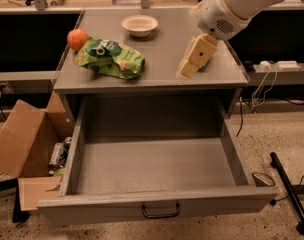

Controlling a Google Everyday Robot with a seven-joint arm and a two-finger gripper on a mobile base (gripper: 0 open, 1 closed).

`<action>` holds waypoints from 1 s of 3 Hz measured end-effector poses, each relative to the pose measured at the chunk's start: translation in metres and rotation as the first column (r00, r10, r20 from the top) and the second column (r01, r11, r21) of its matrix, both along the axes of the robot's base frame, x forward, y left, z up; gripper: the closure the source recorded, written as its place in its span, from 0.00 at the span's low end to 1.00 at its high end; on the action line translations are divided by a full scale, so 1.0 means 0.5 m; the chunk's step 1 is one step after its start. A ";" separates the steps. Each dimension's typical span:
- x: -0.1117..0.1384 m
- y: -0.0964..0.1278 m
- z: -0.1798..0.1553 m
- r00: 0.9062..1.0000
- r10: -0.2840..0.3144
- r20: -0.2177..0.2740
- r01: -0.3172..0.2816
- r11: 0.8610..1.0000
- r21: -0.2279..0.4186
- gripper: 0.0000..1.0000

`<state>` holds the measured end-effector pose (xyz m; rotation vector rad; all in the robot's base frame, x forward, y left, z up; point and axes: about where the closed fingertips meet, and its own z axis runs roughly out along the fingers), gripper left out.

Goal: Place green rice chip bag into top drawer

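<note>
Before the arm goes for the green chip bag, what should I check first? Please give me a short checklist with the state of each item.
1. Drawer pulled open: ok.
2. Room inside the drawer, nothing lying in it: ok.
3. Chip bag lying in the open on the cabinet top, left side: ok.
4. Gripper above the chip bag: not ok. It hangs over the right side, apart from the bag.
5. Chip bag clear of neighbours: not ok. The orange sits against its left end.
</note>
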<state>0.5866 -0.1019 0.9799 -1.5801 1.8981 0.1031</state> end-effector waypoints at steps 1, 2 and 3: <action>0.073 0.052 -0.037 1.000 -0.003 -0.023 0.004 0.998 0.056 0.00; 0.150 0.131 -0.081 0.998 0.031 -0.051 -0.024 0.990 0.142 0.00; 0.189 0.178 -0.100 0.996 0.058 -0.062 -0.046 0.982 0.183 0.00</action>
